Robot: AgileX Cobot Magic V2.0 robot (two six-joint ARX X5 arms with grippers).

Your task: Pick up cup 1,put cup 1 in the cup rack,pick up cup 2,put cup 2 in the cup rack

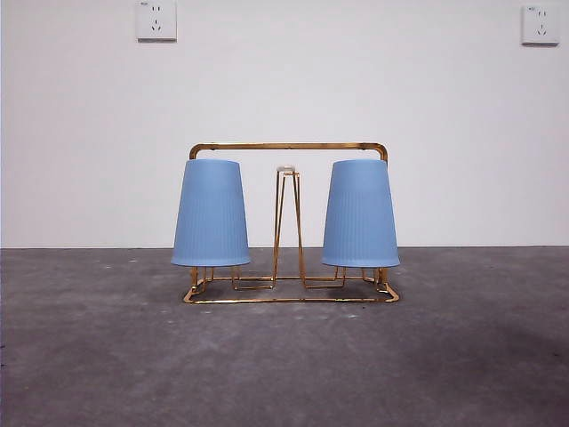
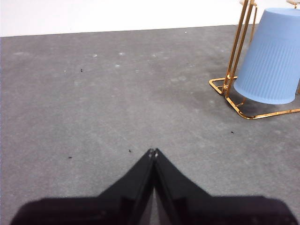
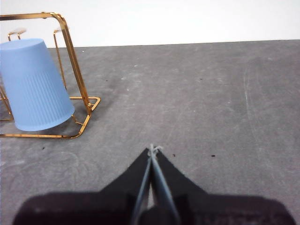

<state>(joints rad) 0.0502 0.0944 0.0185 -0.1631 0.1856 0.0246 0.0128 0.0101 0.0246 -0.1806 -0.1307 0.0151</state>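
Note:
The gold wire cup rack [image 1: 289, 148] stands in the middle of the table. Two blue ribbed cups sit upside down on its prongs, one on the left [image 1: 211, 213] and one on the right [image 1: 359, 214]. A bare hairpin prong [image 1: 287, 222] with a pale tip stands between them. The left wrist view shows the left cup [image 2: 274, 58] and a rack corner [image 2: 222, 86]. The right wrist view shows the right cup [image 3: 33, 84] and the rack frame [image 3: 75, 70]. My left gripper [image 2: 153, 152] and right gripper [image 3: 152, 149] are shut and empty, low over the table, away from the rack.
The table [image 1: 284, 356] is dark grey. A white wall with two sockets [image 1: 156, 20] [image 1: 540, 24] stands behind the rack. No arm shows in the front view.

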